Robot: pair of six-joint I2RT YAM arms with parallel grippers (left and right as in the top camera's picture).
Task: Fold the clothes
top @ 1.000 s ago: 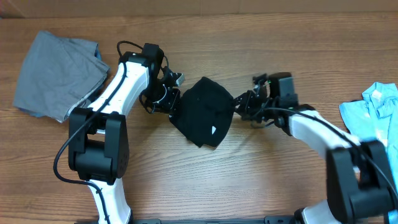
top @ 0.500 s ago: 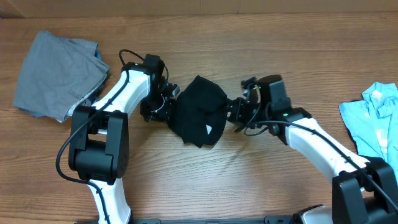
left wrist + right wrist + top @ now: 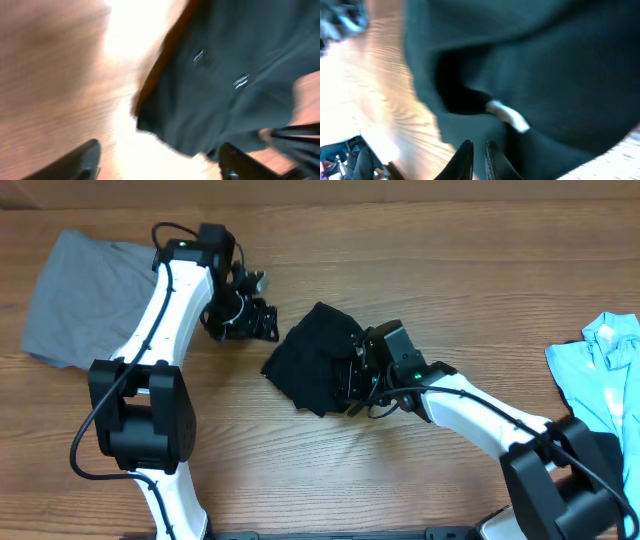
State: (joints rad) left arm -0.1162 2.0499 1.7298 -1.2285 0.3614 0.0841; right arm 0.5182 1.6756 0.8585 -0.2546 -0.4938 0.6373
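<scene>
The right pincer [image 3: 478,150] is clamped on the hem of a crumpled black cloth garment [image 3: 560,60], its two fingers nearly together and their tips sunk into the fabric. A small white label [image 3: 507,115] shows in a dark fold just beyond them. From overhead this pincer [image 3: 352,385] sits on the right-hand part of the black cloth garment [image 3: 310,355], which lies bunched near the middle of the wooden counter [image 3: 400,270]. The wrist and its cables cover that side of the cloth. The left pincer [image 3: 160,162] has its fingers spread wide with nothing between them. It hangs over bare counter at the cloth's edge, and tiny white marks [image 3: 200,56] show on the fabric ahead. From overhead the left pincer [image 3: 250,323] is just beside the garment's upper left edge and apart from it. A folded grey cloth garment [image 3: 75,300] lies at the far left corner, its right edge hidden under the left arm. A light-blue cloth garment [image 3: 605,365] lies at the far right, well apart from the black one. It is cut off by the frame's edge and overlapped below by the right arm's base. Both wrist views are heavily blurred, so the white marks cannot be read, and dark shapes at their borders are too smeared to make out.
</scene>
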